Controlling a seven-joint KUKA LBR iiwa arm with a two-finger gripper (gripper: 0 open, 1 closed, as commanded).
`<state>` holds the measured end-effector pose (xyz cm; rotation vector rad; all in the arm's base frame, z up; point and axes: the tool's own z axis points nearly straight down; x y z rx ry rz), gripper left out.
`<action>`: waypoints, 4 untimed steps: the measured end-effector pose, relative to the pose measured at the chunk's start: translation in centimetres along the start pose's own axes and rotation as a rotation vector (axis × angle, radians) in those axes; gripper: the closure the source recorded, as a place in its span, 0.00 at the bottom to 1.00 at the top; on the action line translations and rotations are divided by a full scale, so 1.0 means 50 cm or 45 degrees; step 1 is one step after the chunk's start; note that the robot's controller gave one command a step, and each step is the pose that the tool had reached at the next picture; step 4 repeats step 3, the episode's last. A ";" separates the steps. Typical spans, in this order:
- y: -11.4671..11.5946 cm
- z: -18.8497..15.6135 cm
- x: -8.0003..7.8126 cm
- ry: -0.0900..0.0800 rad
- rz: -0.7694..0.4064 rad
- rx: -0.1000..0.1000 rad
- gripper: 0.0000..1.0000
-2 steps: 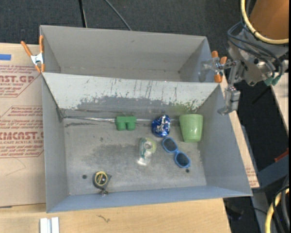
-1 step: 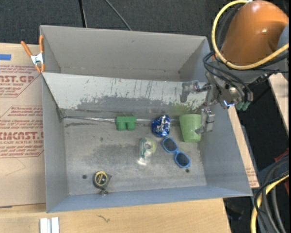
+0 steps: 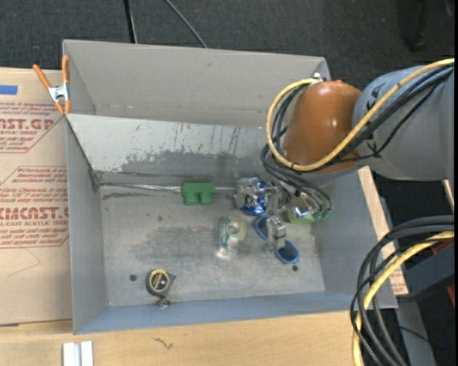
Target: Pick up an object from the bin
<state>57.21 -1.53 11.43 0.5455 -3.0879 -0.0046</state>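
The gripper [image 3: 272, 221] hangs low near the bin's [image 3: 82, 227] right wall, beside a blue piece [image 3: 288, 253]; whether it is open, I cannot tell.

Dark grey carpeted floor [image 3: 237, 14] runs across the top. A thin black pole [image 3: 127, 10] stands at the upper left, with a black cable [image 3: 175, 15] trailing beside it. Black chair legs [image 3: 418, 14] show at the upper right. A pale wooden tabletop [image 3: 252, 335] lies along the bottom.

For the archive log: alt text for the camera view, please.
The robot's gripper hangs low in a grey metal bin, over a heap of small blue and clear things. A green block lies by the back wall, a round yellow-and-black disc near the front.
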 end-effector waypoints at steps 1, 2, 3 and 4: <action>0.052 0.092 -0.008 -0.005 -0.255 0.003 0.00; 0.050 0.087 -0.009 -0.007 -0.254 0.005 1.00; 0.102 -0.179 0.017 -0.018 -0.261 0.010 1.00; 0.102 -0.179 0.017 -0.018 -0.261 0.010 1.00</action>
